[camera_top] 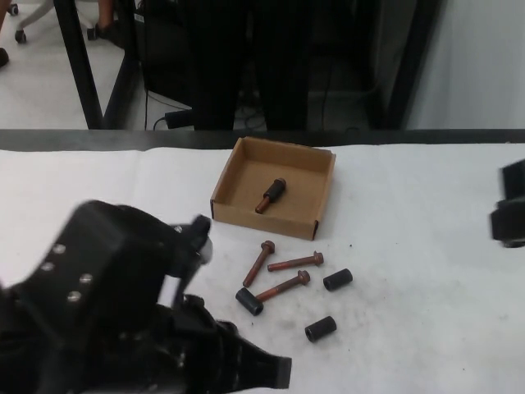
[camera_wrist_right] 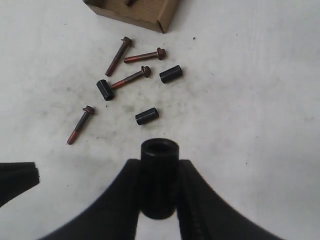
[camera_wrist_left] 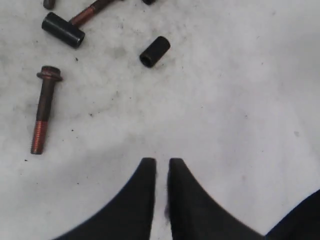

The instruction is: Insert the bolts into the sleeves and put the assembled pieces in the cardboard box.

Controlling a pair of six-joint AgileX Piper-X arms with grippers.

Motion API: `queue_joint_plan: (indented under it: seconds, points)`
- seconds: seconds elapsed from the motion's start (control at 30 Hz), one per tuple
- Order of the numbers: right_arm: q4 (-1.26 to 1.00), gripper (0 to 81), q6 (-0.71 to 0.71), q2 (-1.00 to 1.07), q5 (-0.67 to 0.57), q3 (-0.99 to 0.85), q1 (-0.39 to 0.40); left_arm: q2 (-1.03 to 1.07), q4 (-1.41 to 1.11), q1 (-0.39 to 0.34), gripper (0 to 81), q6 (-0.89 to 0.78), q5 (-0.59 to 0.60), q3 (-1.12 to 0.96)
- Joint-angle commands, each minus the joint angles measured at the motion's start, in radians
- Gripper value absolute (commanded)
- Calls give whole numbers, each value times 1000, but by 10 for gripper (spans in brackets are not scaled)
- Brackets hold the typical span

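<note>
Right claw (camera_wrist_right: 159, 162): clamped on a black sleeve (camera_wrist_right: 159, 182), held upright above the table (camera_wrist_right: 250, 100).
Left claw (camera_wrist_left: 162, 161): narrow, fingers almost touching, nothing between them.
Cardboard box (camera_top: 242, 209): one assembled piece (camera_top: 271, 194) lies inside.
Loose bolts (camera_wrist_right: 118, 56) and loose sleeves (camera_wrist_right: 170, 74): on the table near the box.

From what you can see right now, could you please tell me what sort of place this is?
Most likely a robotics lab or test workshop: a white-covered bench with loose bolts and sleeves, a cardboard box, and a wheeled chair on the floor behind.
</note>
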Motion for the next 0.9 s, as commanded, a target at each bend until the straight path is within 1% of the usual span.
queue_joint_plan:
  seconds: [0.0,0.07,0.1,0.4,0.53,0.7,0.87]
  points:
    - [21,0,-16,-78,-18,-4,-2,35,-12,14,253,24,19,-4]
    - [24,0,-16,-103,-39,-4,-2,60,-12,24,312,64,18,-6]
    - [24,0,-16,-114,-46,-4,-2,75,-12,29,326,83,17,-9]
    - [39,0,-16,-130,-114,-4,-2,224,31,129,321,187,11,-93]
    - [38,0,-20,-130,-118,-4,-2,300,43,165,321,305,10,-164]
    - [38,0,-30,-130,-118,-4,-2,392,102,174,321,423,-6,-241]
    - [38,0,-30,-130,-118,-4,-2,465,157,174,321,435,-6,-265]
